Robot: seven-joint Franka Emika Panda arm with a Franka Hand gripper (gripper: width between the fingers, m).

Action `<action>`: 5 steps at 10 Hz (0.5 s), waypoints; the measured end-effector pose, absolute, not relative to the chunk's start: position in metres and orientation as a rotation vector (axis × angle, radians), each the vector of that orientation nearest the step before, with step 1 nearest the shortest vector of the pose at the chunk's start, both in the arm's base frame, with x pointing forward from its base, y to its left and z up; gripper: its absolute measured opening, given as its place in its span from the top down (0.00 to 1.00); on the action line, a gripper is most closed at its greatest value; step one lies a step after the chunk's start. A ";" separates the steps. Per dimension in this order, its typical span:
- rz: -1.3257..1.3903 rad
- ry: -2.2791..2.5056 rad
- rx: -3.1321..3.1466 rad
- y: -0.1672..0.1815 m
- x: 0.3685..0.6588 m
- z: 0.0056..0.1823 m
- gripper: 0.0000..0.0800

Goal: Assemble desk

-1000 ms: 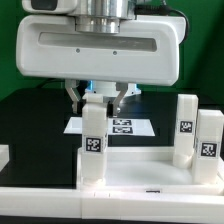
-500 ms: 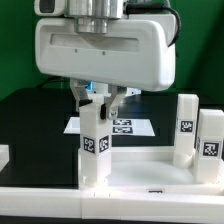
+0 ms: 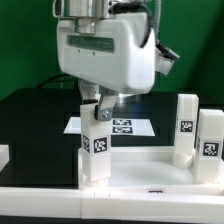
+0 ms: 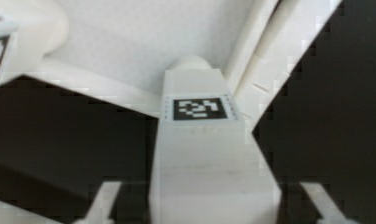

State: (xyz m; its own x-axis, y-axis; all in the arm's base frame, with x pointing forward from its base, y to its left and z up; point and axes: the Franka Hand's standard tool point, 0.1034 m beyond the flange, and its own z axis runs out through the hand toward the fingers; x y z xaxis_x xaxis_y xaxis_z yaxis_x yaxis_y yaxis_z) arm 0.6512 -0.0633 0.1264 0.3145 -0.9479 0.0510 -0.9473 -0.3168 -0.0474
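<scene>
A white square-section leg (image 3: 95, 143) with a black-and-white tag stands upright in the corner socket of the white desk tabletop (image 3: 140, 168), on the exterior view's left. My gripper (image 3: 100, 103) comes down from above and is shut on this leg's upper end, one finger on each side. In the wrist view the leg (image 4: 206, 150) runs between the two fingers (image 4: 107, 200), its tag facing the camera, with the gripper (image 4: 208, 208) straddling it. The tabletop (image 4: 132, 45) lies beyond it.
Two more tagged white legs (image 3: 186, 125) (image 3: 209, 140) stand upright at the tabletop's end on the exterior view's right. The marker board (image 3: 125, 127) lies on the black table behind the desk. A white block (image 3: 4, 156) sits at the left edge.
The hand has turned about its vertical axis while staying over the leg. The leg's tag has swung round with it; the leg keeps its place in the socket.
</scene>
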 end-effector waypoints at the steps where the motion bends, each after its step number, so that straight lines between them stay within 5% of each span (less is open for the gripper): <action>1: -0.106 1.898 -2.488 -0.063 0.651 0.126 0.64; 5: -0.108 1.800 -2.564 -0.065 0.651 0.126 0.54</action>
State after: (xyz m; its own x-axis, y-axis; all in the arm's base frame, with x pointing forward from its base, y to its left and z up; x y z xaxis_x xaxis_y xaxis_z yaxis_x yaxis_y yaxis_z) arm 0.6509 -0.0647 0.1264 0.3381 -0.9396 0.0524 -0.9392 -0.3405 -0.0456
